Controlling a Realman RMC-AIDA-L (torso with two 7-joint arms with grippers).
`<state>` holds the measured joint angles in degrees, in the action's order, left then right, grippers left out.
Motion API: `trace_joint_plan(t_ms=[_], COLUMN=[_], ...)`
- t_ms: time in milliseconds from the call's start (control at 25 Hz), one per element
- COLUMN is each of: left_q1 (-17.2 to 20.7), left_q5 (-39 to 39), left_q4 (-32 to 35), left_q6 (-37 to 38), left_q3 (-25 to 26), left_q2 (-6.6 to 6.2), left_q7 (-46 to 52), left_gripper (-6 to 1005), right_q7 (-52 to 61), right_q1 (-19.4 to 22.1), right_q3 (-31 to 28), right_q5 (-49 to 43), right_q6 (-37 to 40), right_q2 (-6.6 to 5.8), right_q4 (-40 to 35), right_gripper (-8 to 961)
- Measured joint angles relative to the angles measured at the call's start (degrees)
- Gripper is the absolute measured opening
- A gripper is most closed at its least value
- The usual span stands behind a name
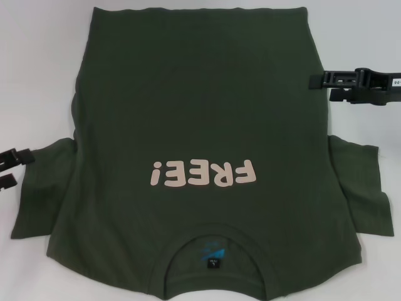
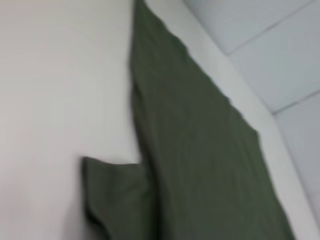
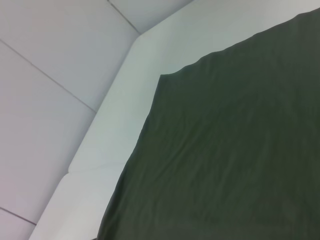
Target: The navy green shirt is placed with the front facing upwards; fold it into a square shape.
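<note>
The navy green shirt [image 1: 200,125] lies spread flat on the white table [image 1: 37,63], front up. Its pink "FREE!" lettering [image 1: 203,173] is near the middle, its collar [image 1: 216,254] at the near edge, its hem at the far edge. Both short sleeves stick out sideways. My left gripper [image 1: 11,167] hovers open at the table's left side, just beside the left sleeve [image 1: 44,188]. My right gripper [image 1: 322,88] hangs open just off the shirt's right edge, past the right sleeve [image 1: 360,188]. The left wrist view shows the shirt's side and sleeve [image 2: 200,165]; the right wrist view shows a hem corner [image 3: 235,150].
White tabletop borders the shirt on the left, right and far sides. The wrist views show the table's edge [image 3: 100,135] with pale tiled floor [image 3: 50,50] beyond it.
</note>
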<state>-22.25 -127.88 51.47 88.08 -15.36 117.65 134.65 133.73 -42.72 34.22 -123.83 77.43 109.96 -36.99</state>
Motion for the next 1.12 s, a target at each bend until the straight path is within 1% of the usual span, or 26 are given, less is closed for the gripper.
trace_joint_plan(t_ms=[200, 360, 480, 880, 1120], left_q1=[-0.1, -1.0, -1.8, -2.4, -2.8], left_q5=[-1.2, -0.9, -0.8, -0.7, -0.7], left_q4=[-3.2, -7.7, -9.8, -11.3, -12.2], left_q6=[-5.7, -11.1, -14.9, -19.3, -19.5], left_q3=[-0.2, -0.1, -0.2, -0.5, -1.1], left_q2=[0.12, -0.09, -0.14, 0.33, 0.33], left_q7=[-2.3, -4.8, -7.1, -10.3, -10.9], left_gripper=[916, 916, 916, 917, 898], right_q7=[0.1, 0.1, 0.3, 0.6, 0.6], right_q1=[-0.3, -0.3, -0.2, 0.4, 0.5], right_q3=[0.1, 0.1, 0.0, -0.5, -0.5], right_q5=[0.0, 0.2, 0.2, 0.2, 0.2], right_q6=[-0.7, -0.8, -0.8, -0.9, -0.9], right_q2=[0.01, 0.01, -0.02, -0.18, -0.22], right_q4=[0.4, 0.5, 0.5, 0.6, 0.6], right_gripper=[911, 911, 911, 911, 911])
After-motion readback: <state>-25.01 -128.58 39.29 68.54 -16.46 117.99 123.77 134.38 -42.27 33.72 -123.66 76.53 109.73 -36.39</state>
